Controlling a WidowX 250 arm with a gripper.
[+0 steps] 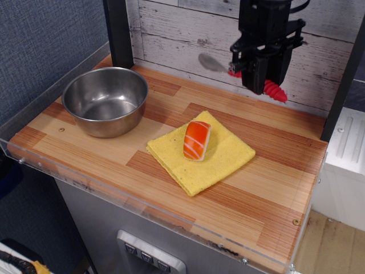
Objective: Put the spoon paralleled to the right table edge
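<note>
The tool (258, 77) is clamped on the spoon (272, 89), gripping the red handle near its middle and holding it in the air above the back of the bench (268, 194), close to the white plank wall (182, 28). The silver bowl of the spoon sticks out of the tool toward the left and the ribbed red end pokes out lower on the right, so the spoon hangs tilted, handle end down.

The relation that matters is the spoon's long axis against the right edge (311, 200). At present that axis runs roughly along the back wall, which puts it across the right edge, not along it. By my judgement the coming move calls for a turn of the wrist of about a quarter, until bowl and handle line up front to back, and then a lowering onto bare wood to the right of the yellow cloth (201, 153), where there is room.

The cloth with the sushi (197, 140) on it sits mid-bench, and the steel bowl (105, 100) stands at the left, both well apart from the spoon.

No brand, label or writing can be read anywhere.
</note>
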